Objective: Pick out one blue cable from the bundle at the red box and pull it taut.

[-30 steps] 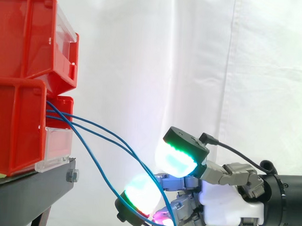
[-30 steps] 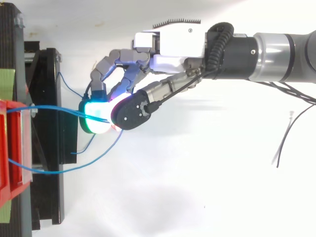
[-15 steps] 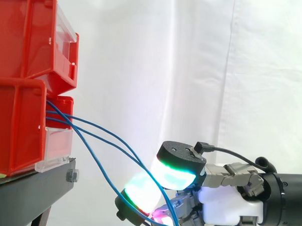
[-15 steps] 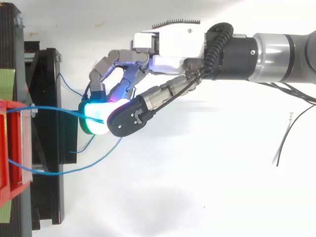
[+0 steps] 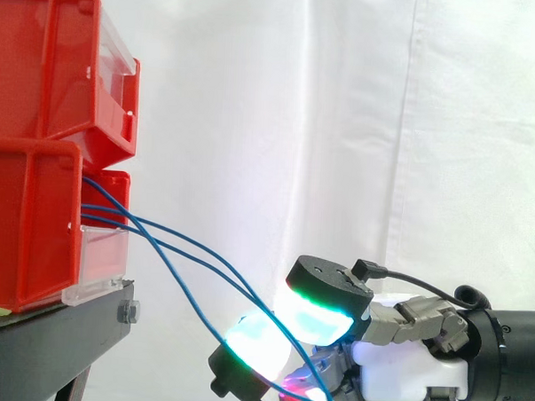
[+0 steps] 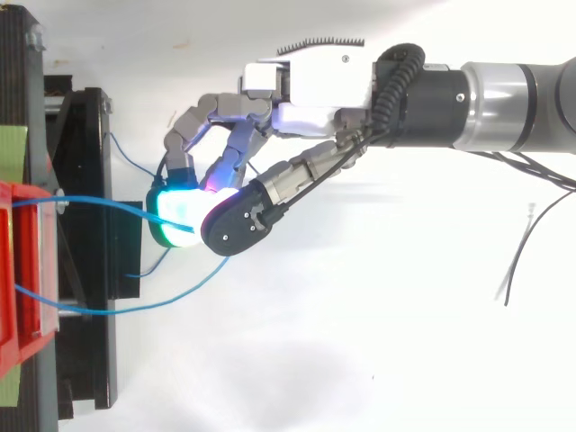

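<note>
1. Two red bins (image 5: 39,146) sit stacked on the black stand (image 5: 48,342), at 9 o'clock in the side view. The cables leave from the front of the lower bin.
2. Reaching in from 3 o'clock, the hand (image 6: 306,85) is curled, thumb and a finger closed together on a cable, down at 5 o'clock of the bins.
3. Three strands make up the bundle (image 5: 103,213). They droop away toward 4 o'clock, all slack.
4. From above, one blue cable (image 6: 99,199) runs almost straight from the bin into the pinch. A second strand (image 6: 135,308) sags past at 6 o'clock of the hand and looks free.
5. The glowing pads (image 6: 175,214) meet on that cable. From the side, two strands cross between the pads, so whether one or two are caught cannot be told.
6. The call here is to keep the pinch firm and draw steadily toward 3 o'clock along the cable's own line. Stop once the sag is gone. If a neighbouring strand tightens too, re-pinch.
</note>
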Tool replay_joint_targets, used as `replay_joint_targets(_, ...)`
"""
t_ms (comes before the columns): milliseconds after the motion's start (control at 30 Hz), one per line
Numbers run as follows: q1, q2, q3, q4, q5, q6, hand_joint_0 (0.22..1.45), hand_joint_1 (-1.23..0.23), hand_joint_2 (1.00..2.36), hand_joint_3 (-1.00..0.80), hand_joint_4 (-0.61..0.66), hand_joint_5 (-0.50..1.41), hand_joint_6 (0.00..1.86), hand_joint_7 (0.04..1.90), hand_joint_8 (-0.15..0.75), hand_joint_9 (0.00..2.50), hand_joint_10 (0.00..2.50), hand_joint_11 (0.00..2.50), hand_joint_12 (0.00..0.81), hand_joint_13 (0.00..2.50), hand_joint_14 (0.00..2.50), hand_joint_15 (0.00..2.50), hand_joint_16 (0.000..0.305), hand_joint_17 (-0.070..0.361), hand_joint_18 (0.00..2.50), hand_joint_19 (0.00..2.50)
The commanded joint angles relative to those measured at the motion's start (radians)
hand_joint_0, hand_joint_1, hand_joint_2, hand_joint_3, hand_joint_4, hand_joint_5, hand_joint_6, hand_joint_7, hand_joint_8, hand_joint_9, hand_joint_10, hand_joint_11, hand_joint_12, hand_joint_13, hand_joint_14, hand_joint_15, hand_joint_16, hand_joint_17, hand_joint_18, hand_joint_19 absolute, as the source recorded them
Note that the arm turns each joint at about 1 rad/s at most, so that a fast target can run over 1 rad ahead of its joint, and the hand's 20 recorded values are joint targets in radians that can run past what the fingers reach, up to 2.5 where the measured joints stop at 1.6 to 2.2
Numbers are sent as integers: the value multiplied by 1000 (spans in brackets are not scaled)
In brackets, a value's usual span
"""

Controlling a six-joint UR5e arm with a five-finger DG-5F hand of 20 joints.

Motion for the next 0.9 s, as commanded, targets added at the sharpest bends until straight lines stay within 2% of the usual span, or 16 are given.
replay_joint_targets(0,0,1,0,-1,0,0,646,-680,1000,-500,31,-139,916,971,272,1208,30,838,404,921,22,488,54,121,801,696)
replay_joint_targets(67,0,1,0,-1,0,0,617,-589,1000,-500,38,-127,903,983,275,1295,33,832,411,946,20,483,54,121,813,703)
replay_joint_targets(167,0,-1,0,-4,0,0,608,-548,1000,-500,49,-117,887,1006,280,1311,31,834,410,952,22,489,55,124,830,710)
replay_joint_targets(800,1,-1,0,-17,0,0,583,-632,1000,-500,62,-119,869,1025,286,1339,31,845,417,970,20,499,56,127,860,713)
replay_joint_targets(867,1,1,-2,-17,0,0,540,-593,1000,-500,62,-119,867,1016,293,1345,29,831,428,978,20,491,58,131,876,703)
